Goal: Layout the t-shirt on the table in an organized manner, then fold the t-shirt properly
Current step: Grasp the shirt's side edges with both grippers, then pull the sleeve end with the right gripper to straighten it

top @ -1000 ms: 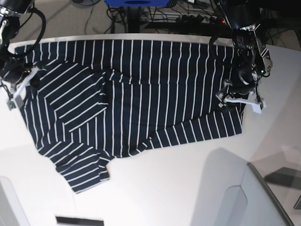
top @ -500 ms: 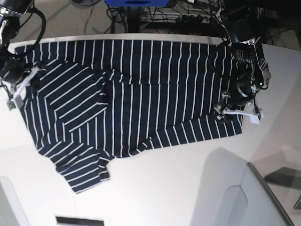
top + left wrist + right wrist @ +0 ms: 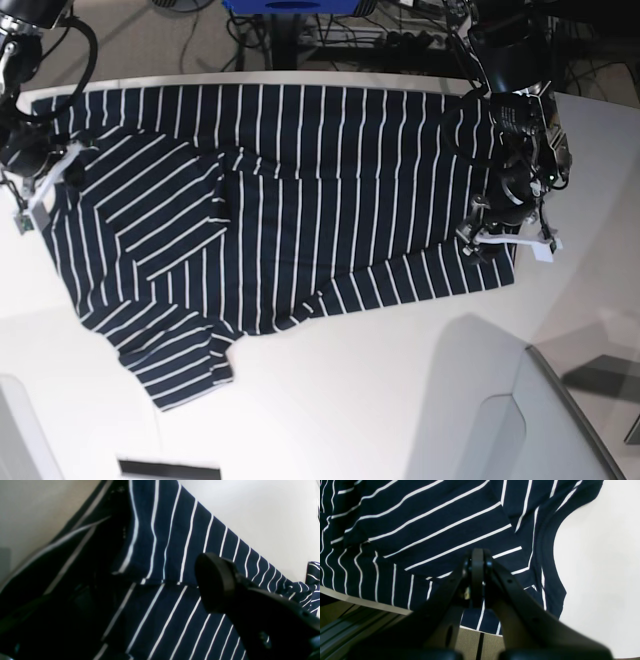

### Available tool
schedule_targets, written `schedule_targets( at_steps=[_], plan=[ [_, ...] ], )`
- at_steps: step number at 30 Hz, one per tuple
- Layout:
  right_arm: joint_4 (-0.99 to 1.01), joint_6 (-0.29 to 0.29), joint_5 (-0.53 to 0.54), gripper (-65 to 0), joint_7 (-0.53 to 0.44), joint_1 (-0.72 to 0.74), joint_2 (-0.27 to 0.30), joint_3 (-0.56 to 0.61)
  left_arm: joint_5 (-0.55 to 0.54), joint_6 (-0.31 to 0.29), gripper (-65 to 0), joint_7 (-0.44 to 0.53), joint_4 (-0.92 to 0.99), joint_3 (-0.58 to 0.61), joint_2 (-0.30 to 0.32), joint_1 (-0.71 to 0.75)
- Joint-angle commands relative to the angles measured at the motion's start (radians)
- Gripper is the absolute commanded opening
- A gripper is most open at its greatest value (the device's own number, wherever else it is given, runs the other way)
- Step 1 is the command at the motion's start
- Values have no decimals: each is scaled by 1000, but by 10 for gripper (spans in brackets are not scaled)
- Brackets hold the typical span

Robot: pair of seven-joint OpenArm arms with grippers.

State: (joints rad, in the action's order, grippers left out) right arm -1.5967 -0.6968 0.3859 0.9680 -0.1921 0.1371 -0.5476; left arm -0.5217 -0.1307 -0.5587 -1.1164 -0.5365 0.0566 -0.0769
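Left end effector (image 3: 510, 235) spread wide, jaws hanging over the hem corner of the t-shirt (image 3: 300, 190) at the table's (image 3: 380, 400) right side in the base view. Wrist view shows one black finger (image 3: 217, 585) above a small folded-over flap of striped cloth; nothing pinched. Right end effector (image 3: 477, 562) pressed together, tips at the fabric near the neckline; whether any cloth sits between them, cannot tell.

Step in hand, as I judge it: layout, flattening that hem corner. To do it well: bring the open jaws low so one finger slips under the flap edge, close on one layer only, then draw outward toward the table's right edge with the other side anchored, keeping the pull level to avoid dragging the whole shirt.

T-shirt lies along the table's far edge, long axis running left-right across the table. Hem toward the right side, neck and shoulders toward the left. One sleeve (image 3: 185, 365) trails toward the near-left; upper body still creased and overlapped.
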Motion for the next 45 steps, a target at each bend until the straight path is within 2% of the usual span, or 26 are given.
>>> schedule_targets(
  at_steps=[1,5,13,15,22,26,28,30,32,35,37,39,41,43,45],
  plan=[
    [-14,-1,12,-650,-17,9,14,-4,-4,-4,-171,2,9,-1,12,-31],
    [-14,-1,14,-650,-17,9,14,-6,-4,-4,-171,4,95,-3,27,-70],
    [-14,-1,14,-650,-17,9,14,-9,-2,-4,-176,56,106,8,32,-82],
    [-14,-1,14,-650,-17,10,14,-6,-2,-4,-230,56,106,8,32,-82],
    [-14,-1,8,-650,-19,59,14,-1,-2,-4,-650,56,108,8,32,-80],
    [49,-1,8,-648,-19,177,22,-4,-2,-4,-650,56,108,8,32,-82],
    [157,-1,8,-647,-19,279,29,-7,-2,-4,-650,55,108,8,32,-82],
    [318,-1,6,-626,-25,391,65,1,-2,-4,-650,52,108,8,32,-80],
    [539,-1,5,-563,-88,521,94,1,-2,-4,-650,52,106,8,32,-77],
    [847,-1,-9,-429,-255,665,154,2,-2,-4,-650,50,104,8,32,-73],
    [1013,-1,-66,-336,-360,745,180,2,-2,-4,-650,50,104,6,32,-73],
    [1125,-1,-153,-270,-462,788,192,2,-2,-4,-650,50,101,6,32,-71],
    [1191,-1,-230,-234,-570,794,195,-7,-2,-4,-650,50,100,6,32,-65],
    [1225,-1,-281,-231,-648,782,192,-9,-2,-4,-650,50,100,6,33,-65],
    [1228,79,-291,-227,-693,747,190,-9,-2,-4,-650,50,100,6,33,-65]
  ],
)
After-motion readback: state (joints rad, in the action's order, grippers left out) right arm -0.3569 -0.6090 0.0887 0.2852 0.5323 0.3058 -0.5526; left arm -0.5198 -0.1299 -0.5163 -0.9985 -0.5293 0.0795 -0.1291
